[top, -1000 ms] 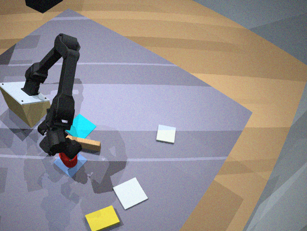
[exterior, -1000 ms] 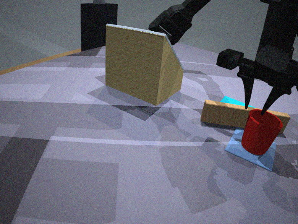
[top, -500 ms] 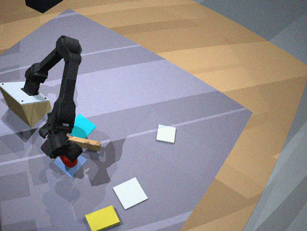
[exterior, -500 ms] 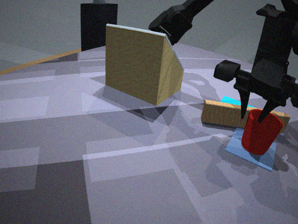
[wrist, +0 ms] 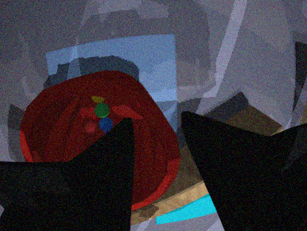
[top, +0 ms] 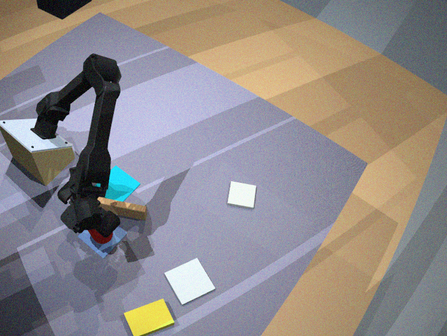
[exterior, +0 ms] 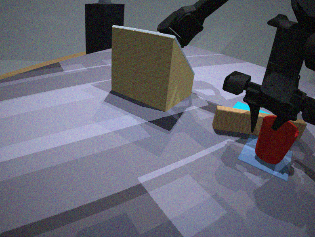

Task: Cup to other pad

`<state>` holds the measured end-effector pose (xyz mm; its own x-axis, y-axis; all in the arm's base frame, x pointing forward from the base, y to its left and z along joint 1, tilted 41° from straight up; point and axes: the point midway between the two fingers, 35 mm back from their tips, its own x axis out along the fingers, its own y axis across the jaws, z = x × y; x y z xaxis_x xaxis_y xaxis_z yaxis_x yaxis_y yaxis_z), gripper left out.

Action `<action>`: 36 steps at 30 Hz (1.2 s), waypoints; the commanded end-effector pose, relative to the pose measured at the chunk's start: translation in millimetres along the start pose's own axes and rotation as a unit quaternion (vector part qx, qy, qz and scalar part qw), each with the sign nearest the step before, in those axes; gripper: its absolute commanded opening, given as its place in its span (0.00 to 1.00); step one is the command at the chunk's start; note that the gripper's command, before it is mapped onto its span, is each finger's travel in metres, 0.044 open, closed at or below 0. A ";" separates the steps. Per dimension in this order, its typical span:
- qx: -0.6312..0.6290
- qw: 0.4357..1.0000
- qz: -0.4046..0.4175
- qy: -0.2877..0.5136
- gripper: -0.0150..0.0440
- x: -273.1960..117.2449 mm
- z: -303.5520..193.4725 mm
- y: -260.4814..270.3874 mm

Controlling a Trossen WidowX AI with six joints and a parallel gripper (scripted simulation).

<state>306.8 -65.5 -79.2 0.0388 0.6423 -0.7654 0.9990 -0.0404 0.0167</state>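
We see the hand [exterior: 265,126] lowered over the rim of the red cup [exterior: 275,142], its fingers partly apart and straddling the cup's wall: one finger [exterior: 254,118] runs down outside the cup on the side facing the wooden bar, the other dips inside the mouth. Nothing is clamped between them; the cup stands on its own.

The cup sits upright on the light blue pad [exterior: 264,164]. In the wrist view we make out a few marbles [wrist: 102,115] at the bottom of the cup, yellow, green and blue in a short row.

Just beyond the cup, at about 12 o'clock from it in the exterior view, lies the wooden bar [exterior: 234,119], and behind that the cyan pad [top: 121,184]. In the top view, the arm's base sits on a wooden wedge block [top: 36,155] at 10 o'clock from the cup. Well apart at 4 o'clock lie a white tile [top: 189,281] and a yellow tile [top: 148,317]; another white tile [top: 241,194] lies at 2 o'clock on the desk [top: 253,151].
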 end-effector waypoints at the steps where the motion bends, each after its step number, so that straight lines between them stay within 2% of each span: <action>1: 0.003 1.000 0.000 0.003 0.50 2.2 -0.1 -0.4; 4: 0.000 1.000 0.000 0.000 0.37 0.2 0.0 -0.2; 14: 0.000 1.000 0.000 0.000 0.26 0.2 0.0 -0.2; 20: 0.000 1.000 0.000 0.000 0.25 -6.3 0.6 0.6; 36: 0.003 1.000 0.000 0.001 0.25 -66.5 3.4 2.4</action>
<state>306.8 -104.8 -38.1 0.0390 0.6488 -0.7600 0.9987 -0.0496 0.0089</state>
